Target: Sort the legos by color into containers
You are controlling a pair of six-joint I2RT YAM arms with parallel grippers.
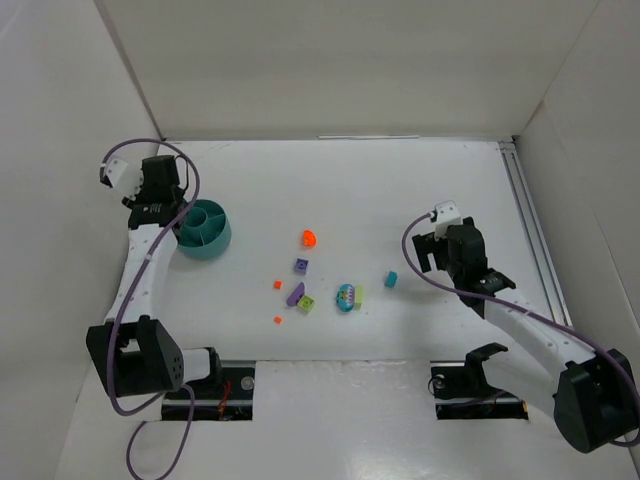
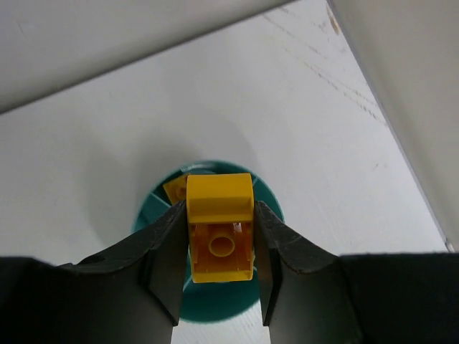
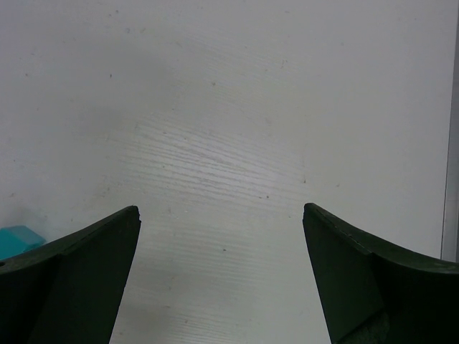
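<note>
My left gripper (image 2: 219, 215) is shut on a yellow-orange lego brick (image 2: 219, 197), held hollow side towards the camera right over the teal tub (image 2: 215, 304). Another orange piece (image 2: 174, 190) lies in a compartment behind it. From above, the left gripper (image 1: 176, 212) hangs at the tub's (image 1: 212, 242) left rim. Loose legos lie mid-table: an orange one (image 1: 309, 238), purple ones (image 1: 301, 266) (image 1: 294, 294), a lime one (image 1: 307, 304), a rounded, patterned cyan piece (image 1: 346, 297) and a cyan brick (image 1: 391, 279). My right gripper (image 1: 428, 250) (image 3: 221, 211) stands open over bare table, the cyan brick (image 3: 18, 240) at its left.
Two tiny orange bits (image 1: 278, 284) (image 1: 278, 320) lie near the purple pieces. White walls close in the table at the back and on both sides. A rail (image 1: 525, 220) runs along the right edge.
</note>
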